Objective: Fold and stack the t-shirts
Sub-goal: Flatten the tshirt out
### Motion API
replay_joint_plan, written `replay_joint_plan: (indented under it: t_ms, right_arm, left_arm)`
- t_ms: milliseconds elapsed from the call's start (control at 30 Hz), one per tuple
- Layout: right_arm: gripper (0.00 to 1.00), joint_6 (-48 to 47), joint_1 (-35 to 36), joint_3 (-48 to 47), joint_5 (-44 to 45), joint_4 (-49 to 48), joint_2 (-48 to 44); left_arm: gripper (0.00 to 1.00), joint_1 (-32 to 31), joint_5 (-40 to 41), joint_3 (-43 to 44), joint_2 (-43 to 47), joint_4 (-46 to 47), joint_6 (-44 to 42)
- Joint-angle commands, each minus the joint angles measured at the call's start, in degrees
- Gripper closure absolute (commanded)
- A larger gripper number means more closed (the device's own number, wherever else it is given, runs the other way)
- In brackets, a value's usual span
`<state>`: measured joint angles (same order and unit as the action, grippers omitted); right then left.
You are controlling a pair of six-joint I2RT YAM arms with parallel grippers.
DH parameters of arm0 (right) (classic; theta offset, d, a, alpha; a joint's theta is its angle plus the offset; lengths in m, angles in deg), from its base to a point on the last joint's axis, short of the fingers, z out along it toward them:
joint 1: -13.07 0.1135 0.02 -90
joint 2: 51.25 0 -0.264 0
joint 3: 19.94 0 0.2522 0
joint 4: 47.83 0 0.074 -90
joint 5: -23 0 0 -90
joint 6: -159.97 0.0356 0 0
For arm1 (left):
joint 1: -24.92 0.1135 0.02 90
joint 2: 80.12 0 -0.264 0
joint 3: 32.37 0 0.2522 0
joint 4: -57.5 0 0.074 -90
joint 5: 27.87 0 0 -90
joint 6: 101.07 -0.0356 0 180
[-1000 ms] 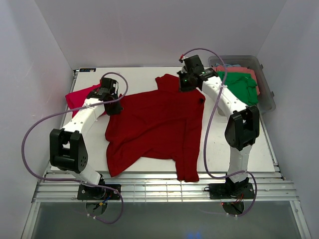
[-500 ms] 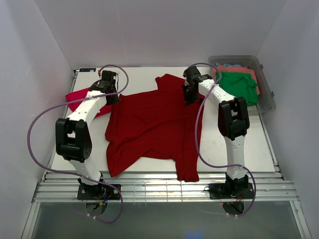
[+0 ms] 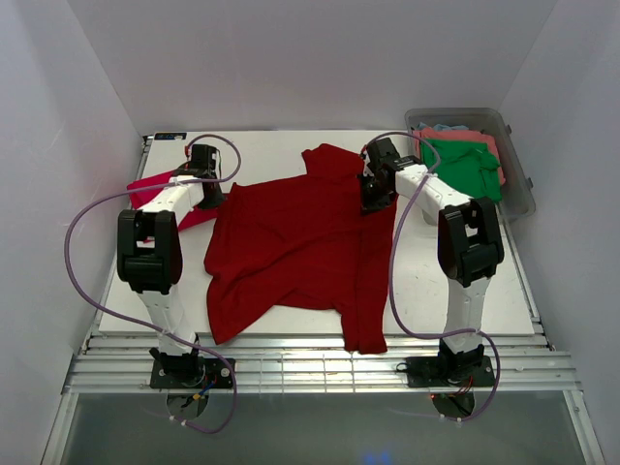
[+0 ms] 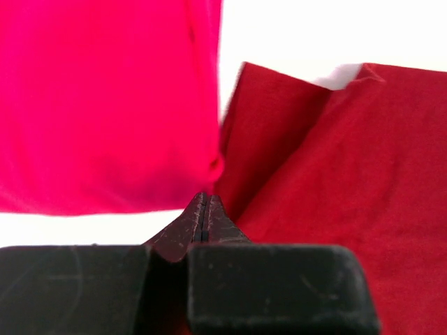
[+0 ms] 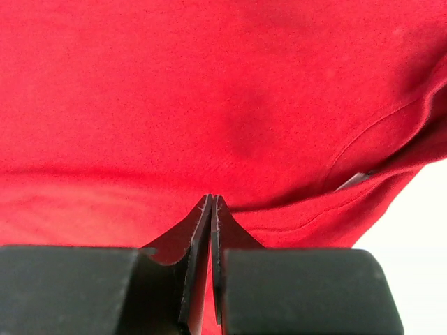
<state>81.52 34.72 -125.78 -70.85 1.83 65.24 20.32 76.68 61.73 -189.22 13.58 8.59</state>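
Flanking dark red t-shirt (image 3: 291, 242), far edge: fingers (image 5: 192, 241) closed (perhaps pinching).

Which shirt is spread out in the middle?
The dark red t-shirt. The pinkish-red t-shirt lies at the left edge; the green t-shirt and coral t-shirt sit in the tub.

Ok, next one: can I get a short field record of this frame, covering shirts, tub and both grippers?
spread shirt: dark red t-shirt, unfolded on the table
left side: pinkish-red t-shirt, beside the dark red one
tub: far right, holds green t-shirt and coral t-shirt
left gripper: shut, at the dark red shirt's far left edge
right gripper: shut, over its far right part
cloth pinched: cannot tell
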Motion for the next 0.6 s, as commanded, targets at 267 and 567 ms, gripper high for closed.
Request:
replay_joint_plan:
  t_ms: [267,567]
  right_arm:
    - [0.92,1.1,0.8,5.8,-2.9,-3.4,-7.7]
    - [0.92,1.0,1.4,6.6,-2.4,-2.7,-9.7]
  left_arm:
    - [1.0,1.6,-2.8,1.7,-5.3,2.9,-1.3]
    - [1.0,8.5,0.1,-0.5,-8.7,-1.3,1.2]
